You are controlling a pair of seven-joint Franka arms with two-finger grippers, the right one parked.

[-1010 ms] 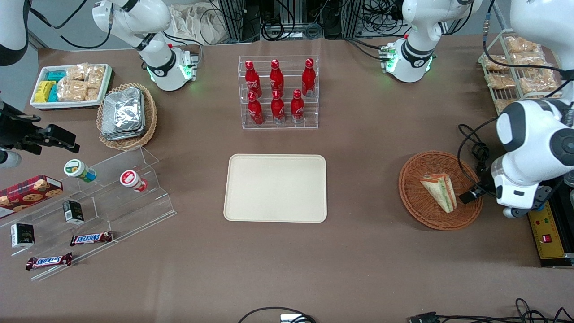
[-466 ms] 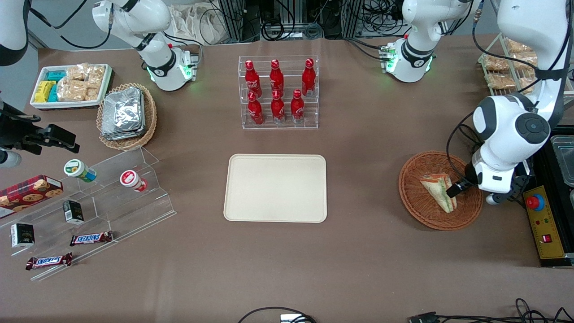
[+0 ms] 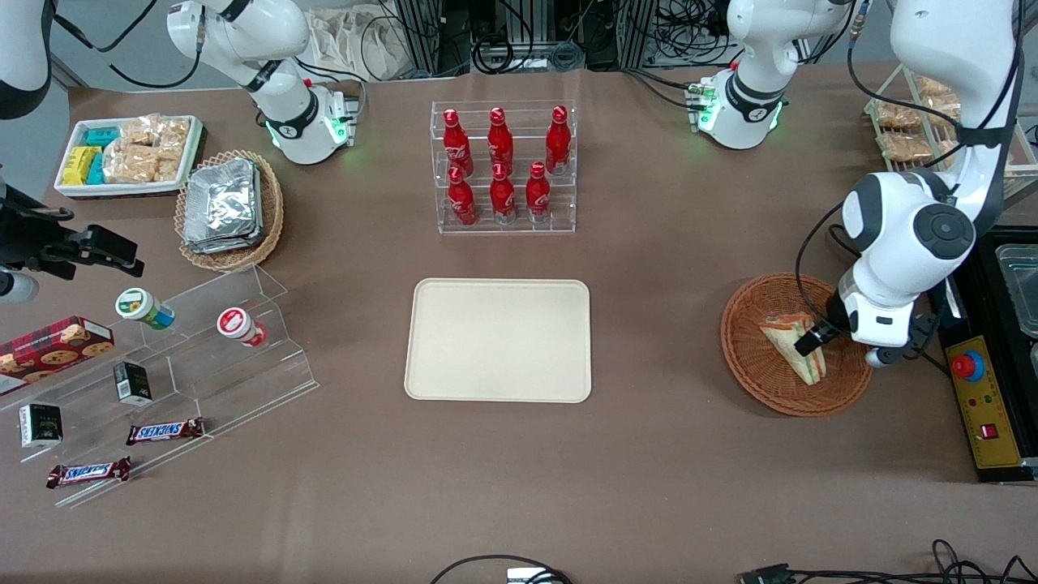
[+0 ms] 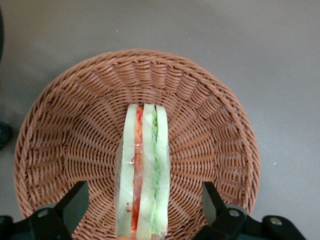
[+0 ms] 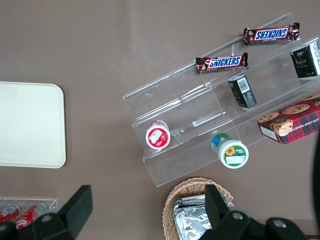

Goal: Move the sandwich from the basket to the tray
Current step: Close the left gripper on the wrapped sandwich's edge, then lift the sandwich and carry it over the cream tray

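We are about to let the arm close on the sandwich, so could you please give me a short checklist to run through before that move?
1. Gripper open, fingers on either side of the sandwich: ok.
2. Sandwich lies in the basket, standing on edge between the fingers: ok.
3. Fingers apart from the basket rim: ok in the wrist view.
4. Fingers low enough for a firm hold: cannot tell.
5. Tray bare, ready to take the sandwich: ok.
6. Table between basket and tray free of objects: ok in the front view.
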